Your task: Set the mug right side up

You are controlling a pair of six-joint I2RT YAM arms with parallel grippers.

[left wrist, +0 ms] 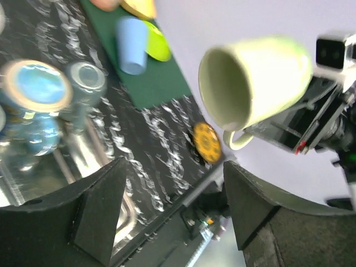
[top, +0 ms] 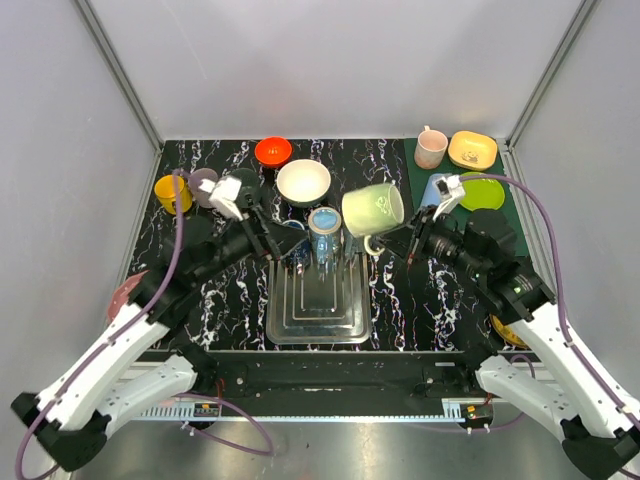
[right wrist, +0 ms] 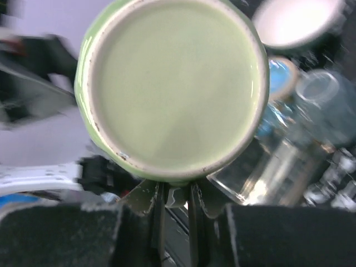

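The pale green mug point(top: 373, 209) hangs on its side above the metal tray point(top: 345, 318), mouth toward the left arm and handle down. My right gripper point(top: 398, 243) is shut on its handle. The right wrist view shows the mug's flat base point(right wrist: 172, 83), with the fingers point(right wrist: 160, 200) pinching the handle below it. The left wrist view looks into the mug's open mouth point(left wrist: 233, 89). My left gripper point(top: 285, 245) is open and empty at the tray's far left corner; it holds nothing in the left wrist view point(left wrist: 172, 200).
A blue-rimmed cup point(top: 323, 220) and an upturned glass point(top: 326, 255) stand on the tray. A white bowl point(top: 303, 182), orange bowl point(top: 273, 151) and yellow cup point(top: 172, 192) sit behind. On the green mat point(top: 420, 160) are a pink mug point(top: 431, 147), yellow dish point(top: 472, 150) and green plate point(top: 482, 192).
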